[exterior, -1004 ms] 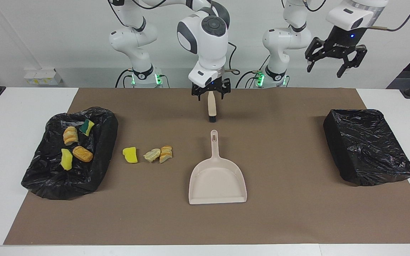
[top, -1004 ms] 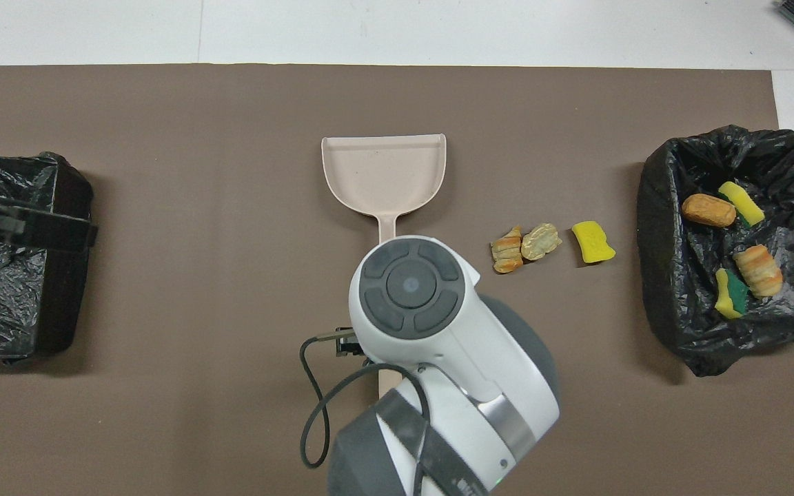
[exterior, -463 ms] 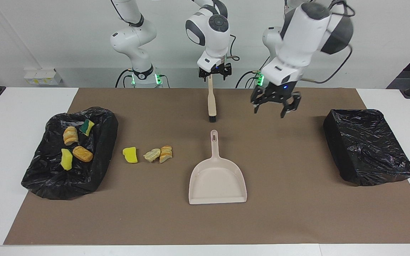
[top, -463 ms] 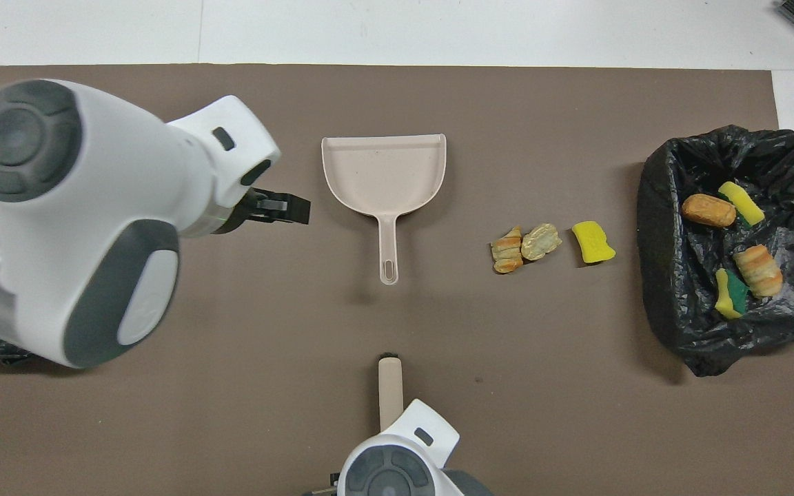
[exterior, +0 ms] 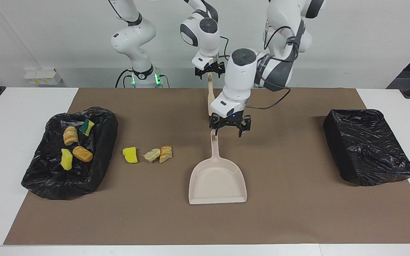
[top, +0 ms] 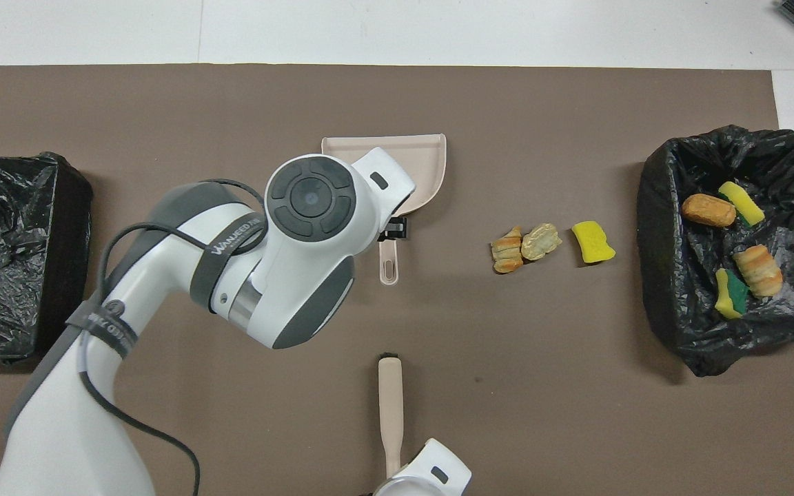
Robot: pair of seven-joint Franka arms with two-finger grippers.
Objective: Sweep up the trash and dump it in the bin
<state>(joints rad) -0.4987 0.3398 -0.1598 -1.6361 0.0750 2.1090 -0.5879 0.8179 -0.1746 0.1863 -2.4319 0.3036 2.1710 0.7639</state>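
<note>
Facing view: left gripper [exterior: 230, 130] is hanging low over the dustpan [exterior: 217, 181] handle end, fingers spread wide w/ nothing in them; can't tell if one tip is touching the handle. Right gripper [exterior: 210, 73] is sitting up near the robots over the brush [exterior: 210, 96] handle top; fingers look spread either side of it, but can't tell whether they're actually gripping it. Brush is lying flat on the brown mat [exterior: 297, 213], its lower part hidden by the left arm.

Trash: 3 scraps are lying loose on the mat between dustpan and the bin [exterior: 70, 153] at the right arm's end of the table [exterior: 5, 113] — a yellow sponge [exterior: 130, 155] nearest that bin, then 2 bread chunks [exterior: 158, 154] touching each other. 4 more are lying inside that bin: 2 bread chunks, a yellow sponge, a green-backed sponge [exterior: 88, 127].

Second bin [exterior: 367, 145], black-lined, is sitting at the left arm's end.

Overhead view: left arm is covering part of the dustpan [top: 424, 165]; loose scraps [top: 548, 242] are lying beside the pan handle, toward the filled bin [top: 735, 241].
</note>
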